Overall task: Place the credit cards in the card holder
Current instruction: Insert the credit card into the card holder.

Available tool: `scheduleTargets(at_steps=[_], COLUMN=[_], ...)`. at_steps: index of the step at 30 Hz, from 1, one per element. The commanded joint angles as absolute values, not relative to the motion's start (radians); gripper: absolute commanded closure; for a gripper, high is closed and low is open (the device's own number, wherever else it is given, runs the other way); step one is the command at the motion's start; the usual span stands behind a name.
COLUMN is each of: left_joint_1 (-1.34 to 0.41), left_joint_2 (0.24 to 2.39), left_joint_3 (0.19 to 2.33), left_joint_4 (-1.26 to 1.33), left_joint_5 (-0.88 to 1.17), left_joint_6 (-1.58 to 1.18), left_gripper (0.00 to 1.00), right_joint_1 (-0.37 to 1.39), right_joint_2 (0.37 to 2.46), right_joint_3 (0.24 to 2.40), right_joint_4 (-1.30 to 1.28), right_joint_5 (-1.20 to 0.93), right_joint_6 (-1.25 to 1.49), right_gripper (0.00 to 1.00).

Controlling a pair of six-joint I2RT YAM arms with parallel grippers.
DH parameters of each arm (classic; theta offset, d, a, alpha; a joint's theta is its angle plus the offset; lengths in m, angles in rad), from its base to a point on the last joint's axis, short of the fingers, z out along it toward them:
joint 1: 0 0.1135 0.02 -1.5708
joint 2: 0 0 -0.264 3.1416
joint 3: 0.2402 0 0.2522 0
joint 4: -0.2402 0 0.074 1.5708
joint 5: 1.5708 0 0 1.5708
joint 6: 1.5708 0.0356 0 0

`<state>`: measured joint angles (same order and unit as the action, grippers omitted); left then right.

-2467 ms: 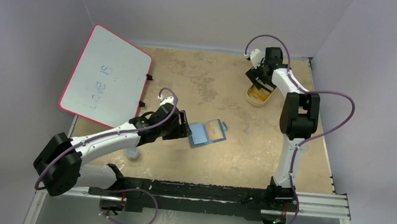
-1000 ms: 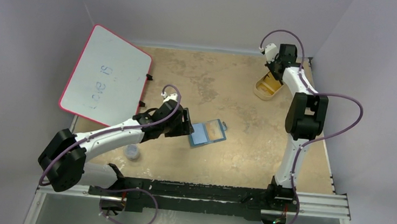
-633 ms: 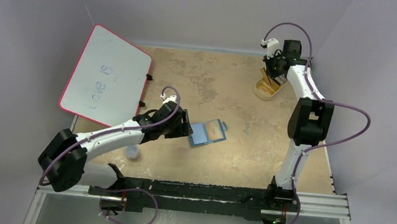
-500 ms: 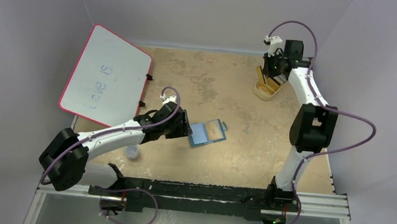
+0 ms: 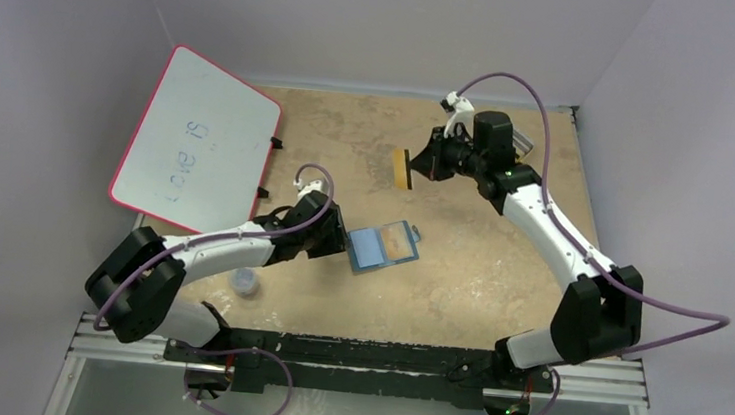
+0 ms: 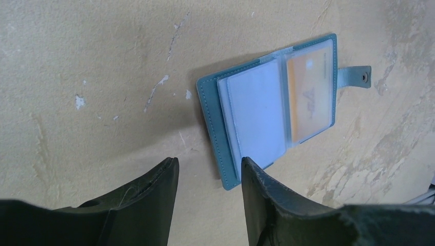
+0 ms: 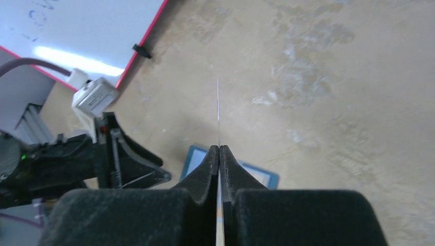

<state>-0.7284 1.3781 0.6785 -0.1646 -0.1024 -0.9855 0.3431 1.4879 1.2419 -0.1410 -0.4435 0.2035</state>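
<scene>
The card holder (image 5: pixel 381 244) lies open on the table; in the left wrist view the card holder (image 6: pixel 267 115) shows clear pockets, the far one holding an orange credit card (image 6: pixel 310 91). Just left of it, low over the table, my left gripper (image 5: pixel 338 242) stands open with nothing between its fingertips (image 6: pixel 209 165), the holder's near corner beside the right finger (image 6: pixel 251 171). Above the table's middle, my right gripper (image 5: pixel 420 162) is shut on another orange credit card (image 5: pixel 404 168). That card (image 7: pixel 218 105) appears edge-on, sticking out beyond the gripper (image 7: pixel 219 149).
A pink-rimmed whiteboard (image 5: pixel 197 139) leans at the back left. A small clear cup (image 5: pixel 245 280) stands near the left arm. In the right wrist view the left gripper (image 7: pixel 120 159) sits beside the card holder's blue edge (image 7: pixel 262 177).
My right arm has swung from the back right corner toward the middle, carrying an orange card. The left gripper's jaws have narrowed a little beside the holder.
</scene>
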Motion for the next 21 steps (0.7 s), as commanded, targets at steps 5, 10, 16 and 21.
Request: scheduleTargets(at_steps=[5,10,16,21], left_joint_1=[-0.724,-0.724,-0.724,-0.723], left_joint_2=[1.443,1.478,1.507,1.512], left_joint_3=[0.659,0.642,0.611,0.600], left_joint_4=[0.011,0.040,0.114,0.158], left_joint_5=[-0.056,-0.071,-0.054,-0.034], left_joint_6=[-1.023,-1.034,-1.046,-1.050], left_gripper=[0.51,0.50,0.50,0.52], right_joint_1=[0.370,0.376,0.377,0.376], right_joint_2=[1.408,1.460,1.524,1.564], right_joint_3=[0.989,0.883,0.844,0.817], right_joint_4=[0.127,0.240,0.276,0.297], right_joint_5=[-0.565,-0.627,-0.625,-0.599], right_joint_6=[0.448,0.504,0.499,0.494], right_gripper=[1.00,1.00,1.00,1.00])
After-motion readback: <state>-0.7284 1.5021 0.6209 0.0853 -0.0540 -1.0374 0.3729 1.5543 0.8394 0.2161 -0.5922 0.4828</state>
